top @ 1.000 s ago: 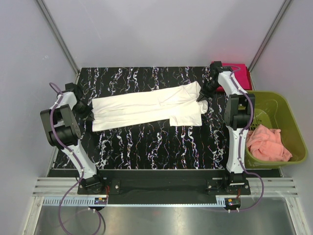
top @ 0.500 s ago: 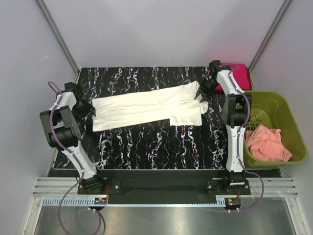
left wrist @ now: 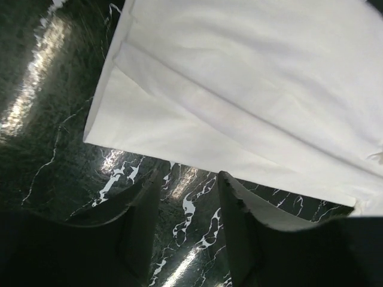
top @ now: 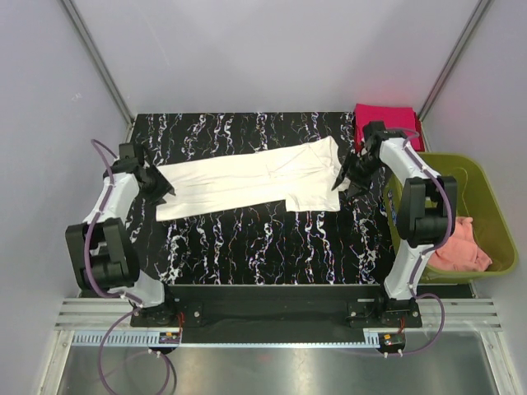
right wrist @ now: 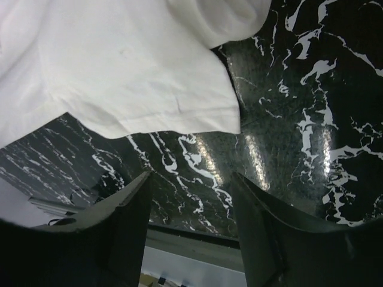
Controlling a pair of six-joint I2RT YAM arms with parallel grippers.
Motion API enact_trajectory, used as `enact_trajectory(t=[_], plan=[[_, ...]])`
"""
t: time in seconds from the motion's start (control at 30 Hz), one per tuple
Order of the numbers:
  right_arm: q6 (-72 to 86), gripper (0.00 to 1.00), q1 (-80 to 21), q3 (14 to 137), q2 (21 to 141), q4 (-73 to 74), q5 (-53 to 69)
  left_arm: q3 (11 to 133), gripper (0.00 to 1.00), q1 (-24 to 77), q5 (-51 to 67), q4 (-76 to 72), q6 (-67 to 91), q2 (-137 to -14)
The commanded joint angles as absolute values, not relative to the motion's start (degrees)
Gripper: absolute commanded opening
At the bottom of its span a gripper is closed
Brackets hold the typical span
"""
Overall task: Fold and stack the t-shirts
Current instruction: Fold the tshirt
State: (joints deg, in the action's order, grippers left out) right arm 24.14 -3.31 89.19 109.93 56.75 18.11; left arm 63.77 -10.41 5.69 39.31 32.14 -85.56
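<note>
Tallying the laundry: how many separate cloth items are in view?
3. A cream-white cloth t-shirt lies spread on the black marbled table; a magenta-red folded t-shirt sits at the far right corner; a salmon-pink crumpled cloth lies in the olive-green plastic basket. More may hide beneath.

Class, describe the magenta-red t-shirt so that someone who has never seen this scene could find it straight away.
Start at the black marbled table and go to its far right corner. There lies the magenta-red t-shirt, folded into a small flat block. Unlike the long cream-white t-shirt spread mid-table or the paler pink cloth crumpled in the green basket, it is deep magenta and squared.
</note>
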Motion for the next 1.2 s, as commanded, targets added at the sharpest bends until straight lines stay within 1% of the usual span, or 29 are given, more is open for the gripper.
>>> enact_trajectory(t=[0.0, 0.07, 0.1, 0.2, 0.33, 0.83, 1.0, 1.07, 1.1, 1.17], plan=[[22.0, 0.61, -3.3, 85.3, 109.1, 50.4, 17.9, 62.8, 0.43, -10.2, 12.1, 34.9, 31.4, -89.5], [21.0, 0.55, -3.0, 85.5, 111.4, 51.5, 16.4, 63.0, 0.42, -10.1, 13.4, 35.0, 31.1, -90.8], [21.0, 0.54, -3.0, 85.5, 112.7, 51.7, 16.7, 63.5, 0.41, -10.1, 13.5, 35.6, 30.9, -92.1], [21.8, 0.54, -2.9, 84.1, 113.0, 50.9, 16.5, 64.7, 0.41, -10.1, 14.2, 37.2, 30.1, -94.0], [23.4, 0.52, -2.5, 81.0, 112.6, 49.0, 17.3, 64.6, 0.41, -10.1, 13.8, 37.2, 29.6, -93.1], [25.5, 0.41, -1.4, 78.4, 115.3, 45.6, 18.8, 64.0, 0.41, -10.1, 12.4, 38.7, 28.5, -90.7], [25.4, 0.38, -1.3, 77.5, 115.8, 44.9, 19.9, 64.4, 0.39, -10.1, 12.4, 38.4, 28.7, -91.8], [25.5, 0.38, -1.4, 77.2, 115.8, 44.8, 20.0, 64.8, 0.38, -10.2, 12.5, 38.5, 28.7, -92.4], [25.3, 0.38, -1.3, 77.2, 115.7, 44.9, 19.8, 64.9, 0.36, -10.1, 12.7, 38.4, 28.4, -92.4], [25.1, 0.38, -1.3, 77.3, 115.3, 44.9, 19.5, 65.0, 0.36, -10.1, 14.0, 37.8, 27.9, -92.9]])
